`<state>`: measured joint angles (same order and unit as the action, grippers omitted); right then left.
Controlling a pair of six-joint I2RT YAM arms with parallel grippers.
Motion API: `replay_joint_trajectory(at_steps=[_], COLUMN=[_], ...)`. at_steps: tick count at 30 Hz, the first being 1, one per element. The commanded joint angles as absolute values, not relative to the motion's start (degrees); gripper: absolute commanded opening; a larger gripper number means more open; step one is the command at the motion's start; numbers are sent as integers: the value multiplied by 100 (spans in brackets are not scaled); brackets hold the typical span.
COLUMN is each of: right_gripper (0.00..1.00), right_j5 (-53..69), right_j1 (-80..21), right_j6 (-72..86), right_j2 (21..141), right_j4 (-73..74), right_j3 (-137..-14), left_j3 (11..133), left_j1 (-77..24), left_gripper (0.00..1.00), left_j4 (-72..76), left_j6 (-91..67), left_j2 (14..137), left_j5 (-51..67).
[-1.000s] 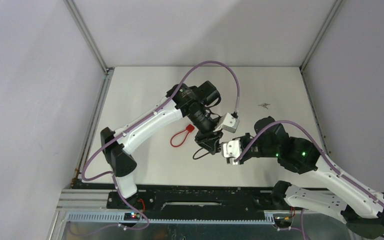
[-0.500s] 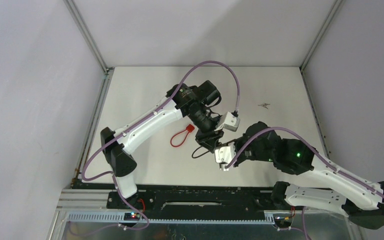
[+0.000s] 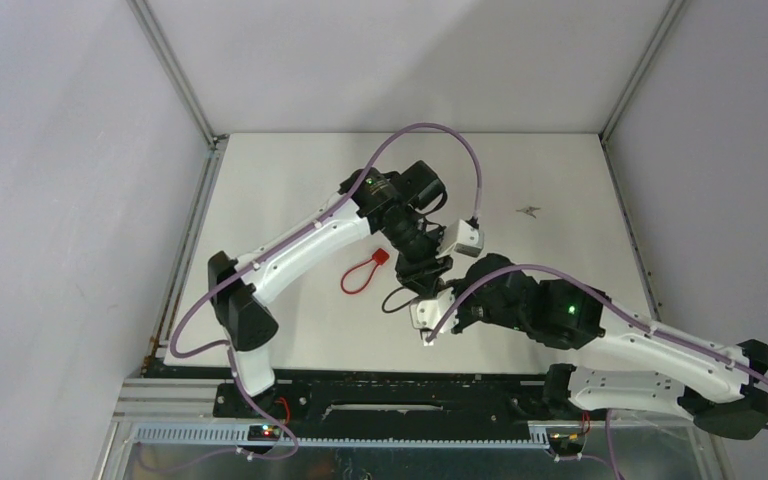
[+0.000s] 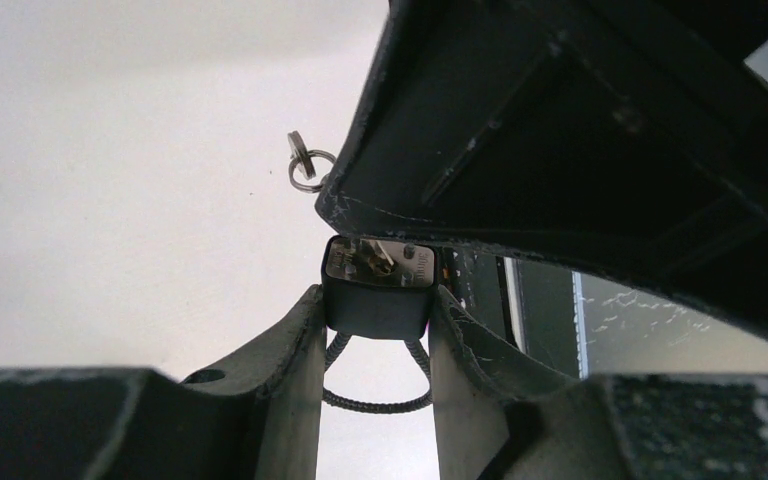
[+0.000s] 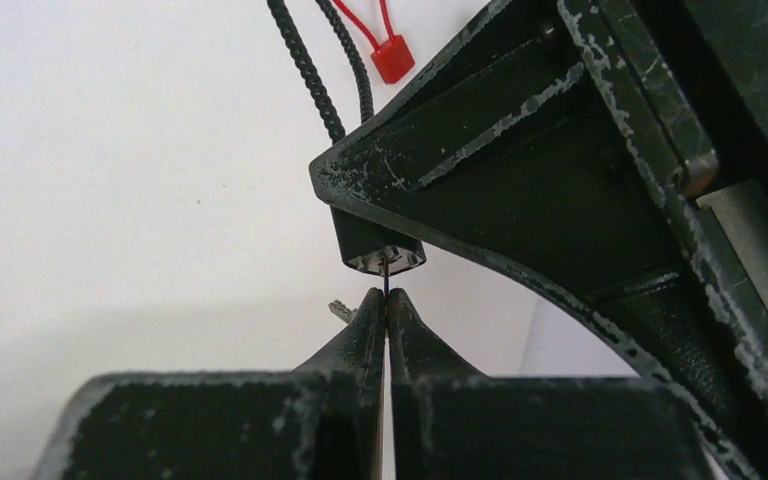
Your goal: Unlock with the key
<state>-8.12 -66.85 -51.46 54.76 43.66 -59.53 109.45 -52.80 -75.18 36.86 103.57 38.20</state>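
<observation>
Top external view: over the table (image 3: 290, 200) the two arms meet, with a red tag (image 3: 363, 270) at 9 o'clock of them. The left gripper (image 4: 375, 298) is clamped on the lock (image 4: 377, 312). The right gripper (image 5: 386, 300) is pinched tight on the key (image 5: 385, 280), whose tip points to 12 o'clock at the keyhole. The best move looks like pushing straight along the blade, then twisting gently while the left braces.
</observation>
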Motion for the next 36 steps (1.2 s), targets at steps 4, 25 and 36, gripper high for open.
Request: replay_joint_trajectory(at_steps=[4,25,36], right_gripper=[0,0,0], right_j5=[-1180,-1552,-1646], right_j1=[-6933,-7346,-7335], right_j6=[-5190,-5186,-5184], right_j2=[5674,6110,6198], right_j4=[4236,4133,3984], right_j3=[-6123,-6212,-6044], left_j3=[10940,11155,10968], left_j1=[-5277,-5300,-5274], left_gripper=[0,0,0], left_j4=[-7071,-7230,-7261], left_j6=[3259,3116,3473], left_j2=[10412,10721,10527], left_j5=[3594,3192,3631])
